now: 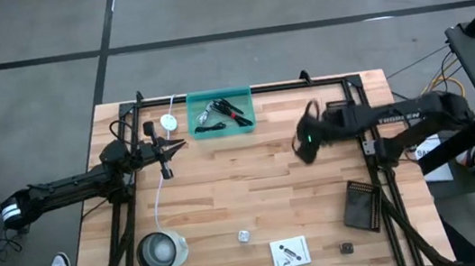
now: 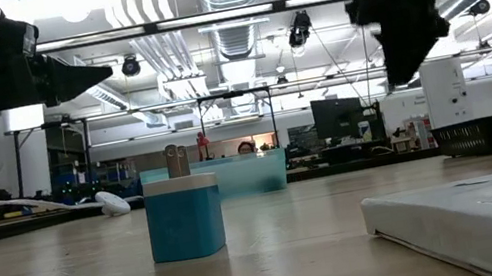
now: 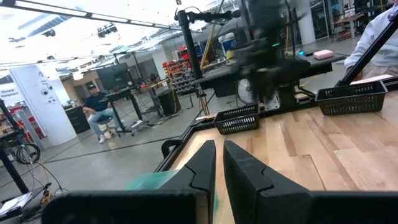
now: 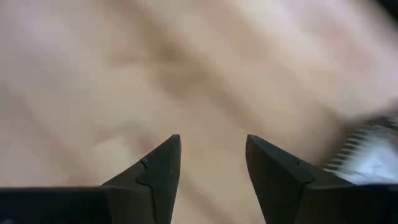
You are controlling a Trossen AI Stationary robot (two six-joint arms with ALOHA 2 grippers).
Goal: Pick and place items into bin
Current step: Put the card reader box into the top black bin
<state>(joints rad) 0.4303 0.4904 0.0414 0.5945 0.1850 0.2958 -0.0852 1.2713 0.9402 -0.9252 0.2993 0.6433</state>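
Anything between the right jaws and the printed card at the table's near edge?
Nothing visible. Bare wood lies between the right gripper and the card; the black perforated basket sits off to the side.

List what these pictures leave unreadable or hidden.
- Contents of the teal bin: in the high view, dark items and a red bit show, too small to tell apart.
- Print on the white card: too small in the high view.
- Small dark object near the table's front edge: too small to identify.
- Right gripper: jaws apart, empty; motion blur smears the table below it.
- Bin in the low view: the blue block covers part of it.
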